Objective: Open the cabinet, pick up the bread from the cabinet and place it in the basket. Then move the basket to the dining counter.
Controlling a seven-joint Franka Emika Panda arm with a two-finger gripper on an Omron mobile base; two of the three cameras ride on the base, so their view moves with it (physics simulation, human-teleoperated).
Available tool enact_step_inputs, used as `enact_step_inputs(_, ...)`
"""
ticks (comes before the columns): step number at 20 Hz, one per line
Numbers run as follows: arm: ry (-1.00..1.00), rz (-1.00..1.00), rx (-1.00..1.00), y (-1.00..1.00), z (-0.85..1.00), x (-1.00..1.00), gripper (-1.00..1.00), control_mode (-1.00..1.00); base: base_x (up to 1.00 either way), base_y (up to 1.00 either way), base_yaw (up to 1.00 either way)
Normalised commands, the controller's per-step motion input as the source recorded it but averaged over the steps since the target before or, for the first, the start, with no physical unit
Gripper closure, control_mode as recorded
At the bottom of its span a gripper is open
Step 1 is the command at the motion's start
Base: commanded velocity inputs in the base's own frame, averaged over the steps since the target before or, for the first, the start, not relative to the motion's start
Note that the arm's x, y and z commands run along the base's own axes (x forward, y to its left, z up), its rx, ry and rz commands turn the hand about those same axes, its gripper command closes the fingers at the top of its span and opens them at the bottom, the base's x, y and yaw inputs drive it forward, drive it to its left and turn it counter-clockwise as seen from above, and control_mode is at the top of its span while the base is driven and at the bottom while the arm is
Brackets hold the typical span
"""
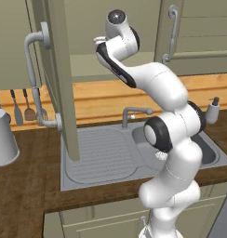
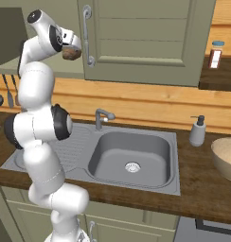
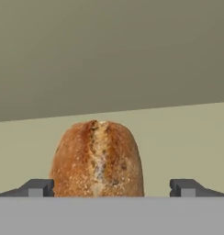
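Observation:
The sage-green cabinet door (image 1: 59, 69) stands swung open, edge-on, with its curved grey handle (image 1: 32, 69) on the left. My arm reaches into the cabinet. The golden-brown bread (image 3: 98, 158) stands on the pale shelf floor (image 3: 187, 137) between my fingertips (image 3: 39, 188). The left tip is at its side, and a gap remains on the right. My gripper (image 3: 111, 188) is open around the loaf. In the right base view the bread (image 2: 70, 53) shows at the gripper (image 2: 71, 48). The tan basket (image 2: 227, 158) sits on the worktop at the far right. The dining counter is out of view.
Below the cabinet lie a grey sink (image 2: 131, 156) with a faucet (image 2: 102, 117) and a drainboard (image 1: 99, 155). A soap dispenser (image 2: 198, 131) stands near the basket. A grey pot (image 1: 3, 139) and hanging utensils (image 1: 22, 109) are at the left. A second, shut cabinet door (image 2: 146, 38) is to the right.

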Motion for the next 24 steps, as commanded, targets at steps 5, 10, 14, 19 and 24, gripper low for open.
enact_step_inputs(5, 0.0, 0.0, 0.0, 0.11, -0.29, 0.18, -1.0, -1.0, 0.0, 0.0, 0.0)
enact_step_inputs(10, 0.0, 0.0, 0.0, 0.2, -0.17, 0.11, -1.0, -1.0, 0.0, 0.0, 0.0)
enact_step_inputs(14, 0.0, 0.0, 0.0, 0.0, -0.18, 0.09, -1.0, -1.0, 0.0, 0.0, 0.0)
enact_step_inputs(19, -0.01, 0.0, 0.0, 0.0, -0.4, 0.15, -1.0, -1.0, 0.0, 0.0, 0.0)
enact_step_inputs(24, -0.06, 0.03, 0.0, -0.02, -0.23, 0.12, -1.0, -1.0, 0.0, 0.0, 0.0)
